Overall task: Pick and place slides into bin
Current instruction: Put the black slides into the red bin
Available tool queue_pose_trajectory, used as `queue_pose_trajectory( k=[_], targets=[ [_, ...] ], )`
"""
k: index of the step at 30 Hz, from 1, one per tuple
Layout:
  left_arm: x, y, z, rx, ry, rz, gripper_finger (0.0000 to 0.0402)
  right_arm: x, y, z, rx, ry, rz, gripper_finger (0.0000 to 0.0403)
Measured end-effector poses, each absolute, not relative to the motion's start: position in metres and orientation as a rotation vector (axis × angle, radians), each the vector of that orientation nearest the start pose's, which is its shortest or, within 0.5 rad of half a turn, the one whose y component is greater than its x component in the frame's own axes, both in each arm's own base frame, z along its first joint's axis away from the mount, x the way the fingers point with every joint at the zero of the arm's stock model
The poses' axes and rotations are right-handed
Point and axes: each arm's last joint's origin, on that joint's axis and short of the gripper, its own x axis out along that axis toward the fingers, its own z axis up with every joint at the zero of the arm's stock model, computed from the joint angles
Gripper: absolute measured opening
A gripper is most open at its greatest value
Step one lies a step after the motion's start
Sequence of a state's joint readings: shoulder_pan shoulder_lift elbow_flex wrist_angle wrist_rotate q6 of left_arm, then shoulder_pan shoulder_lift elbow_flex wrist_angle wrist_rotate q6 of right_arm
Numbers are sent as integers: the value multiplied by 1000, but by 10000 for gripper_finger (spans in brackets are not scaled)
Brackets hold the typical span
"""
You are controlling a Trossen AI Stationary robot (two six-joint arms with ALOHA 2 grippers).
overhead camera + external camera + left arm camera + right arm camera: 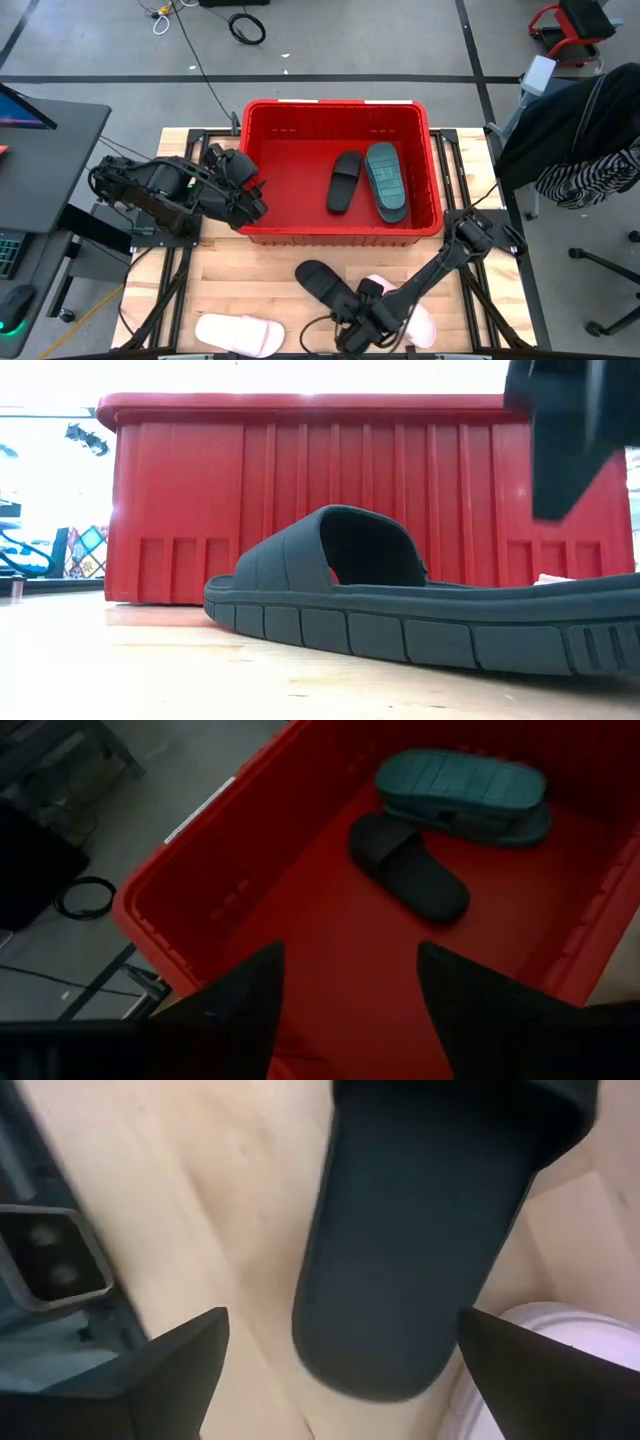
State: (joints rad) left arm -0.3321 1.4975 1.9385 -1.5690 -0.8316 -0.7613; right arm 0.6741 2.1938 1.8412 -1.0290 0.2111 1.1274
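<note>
The right pincer hangs with its fingers spread wide over the heel of the black slide on the worktop, near the red bin, which already holds a black and two teal slides. Only the heel sits between the fingers, so a pinch there could slip or let the foam sag and catch the bin's rim; the pale pink slide lies just beside and may get nudged. The left pincer, open and empty, waits over the bin's left wall.
</note>
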Motion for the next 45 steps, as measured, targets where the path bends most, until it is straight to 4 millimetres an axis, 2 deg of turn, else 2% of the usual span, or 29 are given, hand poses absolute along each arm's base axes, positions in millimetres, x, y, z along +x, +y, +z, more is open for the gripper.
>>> queue_pose_trajectory(
  k=[4,9,14,19,23,26,28,31,34,37,45],
  targets=[
    [228,-56,447,-77,702,758,236,358,263,185,393,1278,-389,397],
    [228,-56,447,-77,702,758,232,361,259,186,376,1272,-389,399],
    [228,-56,447,-86,698,762,235,368,257,187,285,1159,-378,399],
    [224,-62,448,-125,675,748,237,375,272,189,477,978,-391,399],
    [218,-74,450,-144,655,707,231,369,278,166,587,872,-449,399],
    [216,-80,450,-135,647,689,226,374,273,150,625,761,-451,396],
    [215,-81,450,-132,647,681,223,376,266,145,588,720,-476,391],
    [215,-82,450,-132,647,680,220,381,255,145,445,669,-508,380],
    [215,-81,450,-131,647,681,220,386,245,146,283,655,-515,361],
    [215,-81,450,-124,650,678,219,392,235,146,237,664,-523,326],
    [213,-87,450,-102,636,665,213,401,220,148,213,595,-607,175]
  ],
)
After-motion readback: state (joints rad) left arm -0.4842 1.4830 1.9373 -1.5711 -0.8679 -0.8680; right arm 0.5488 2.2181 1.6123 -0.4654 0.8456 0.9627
